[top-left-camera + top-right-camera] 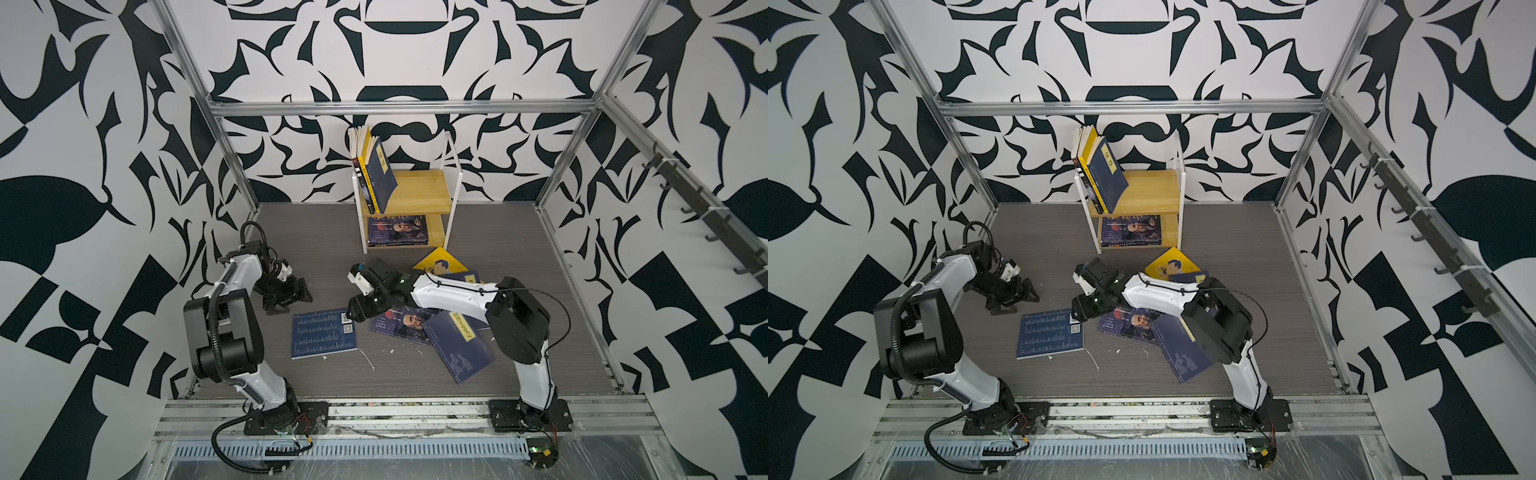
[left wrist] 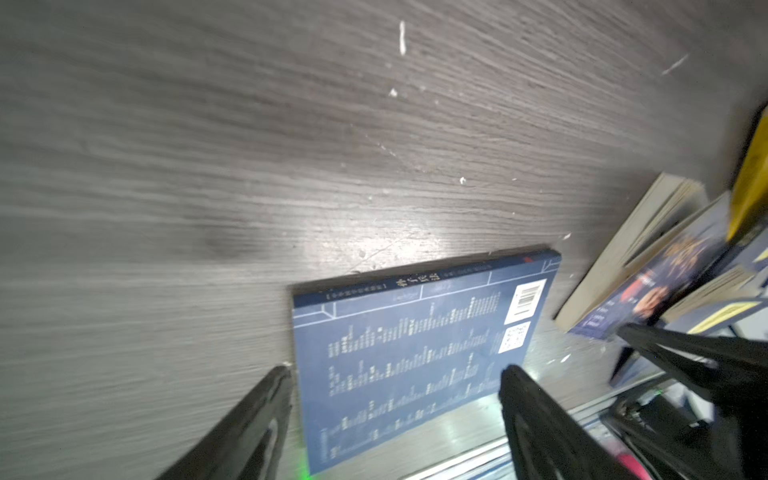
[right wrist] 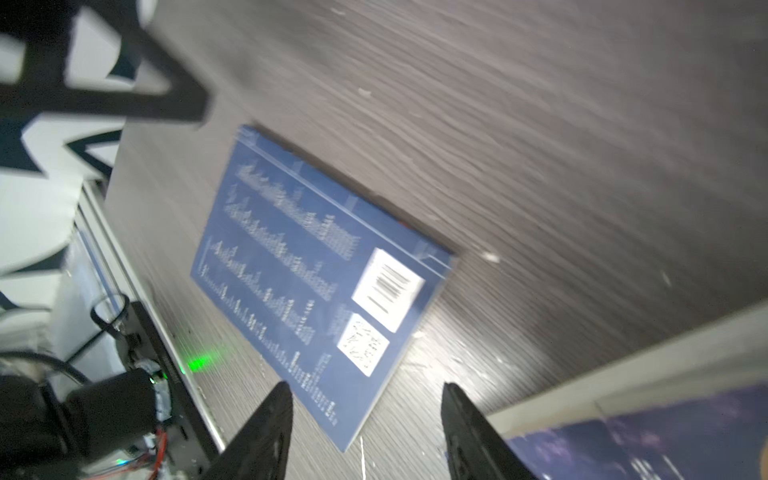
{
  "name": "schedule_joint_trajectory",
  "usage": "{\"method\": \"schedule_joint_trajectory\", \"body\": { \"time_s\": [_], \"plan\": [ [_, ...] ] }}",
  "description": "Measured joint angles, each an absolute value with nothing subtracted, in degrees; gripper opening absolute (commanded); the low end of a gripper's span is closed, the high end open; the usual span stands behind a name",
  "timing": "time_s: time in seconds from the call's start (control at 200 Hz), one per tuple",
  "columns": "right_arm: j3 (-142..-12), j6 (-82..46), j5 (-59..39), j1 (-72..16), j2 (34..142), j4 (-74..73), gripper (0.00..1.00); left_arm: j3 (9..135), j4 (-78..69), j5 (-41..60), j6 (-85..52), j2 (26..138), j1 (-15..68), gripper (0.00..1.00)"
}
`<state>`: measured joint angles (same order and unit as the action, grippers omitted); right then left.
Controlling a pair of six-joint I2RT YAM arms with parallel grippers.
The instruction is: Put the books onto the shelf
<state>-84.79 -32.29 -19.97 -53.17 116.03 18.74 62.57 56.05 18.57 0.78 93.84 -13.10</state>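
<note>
Both grippers are open and hold nothing. The left gripper [image 1: 289, 302] hangs just beside the far edge of a navy book [image 1: 324, 334]. The right gripper [image 3: 365, 388] is near its barcode corner. This book lies flat on the surface [image 1: 324, 249], back cover up, apart from the pile of other books [image 1: 405, 324].

I think the step is to pick it up. It is thin and flat, so one jaw should go under an edge while the other gripper blocks sliding. On the shelf [image 1: 419, 187] some books lean upright, and one lies below.
</note>
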Motion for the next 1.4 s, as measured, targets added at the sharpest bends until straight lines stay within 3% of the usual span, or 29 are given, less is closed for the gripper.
{"method": "schedule_joint_trajectory", "body": {
  "time_s": [0.225,0.61,1.115,1.4],
  "plan": [
    [-86.74,-42.09,-25.34,-50.81,119.72,19.75,0.57,61.23,55.44,17.65,-2.59,93.82,-14.31,0.84],
    [-92.4,-47.33,-27.86,-51.83,124.79,23.92,0.55,61.8,55.48,18.31,-10.92,95.09,-18.22,0.81],
    [-96.92,-52.29,-31.11,-50.68,129.27,24.12,0.53,60.77,52.51,20.75,-15.53,102.5,-13.02,0.6],
    [-95.18,-55.05,-32.1,-48.99,128.4,19.86,0.43,60.69,52.03,20.12,-15.66,102.5,-12.78,0.53]
  ]
}}
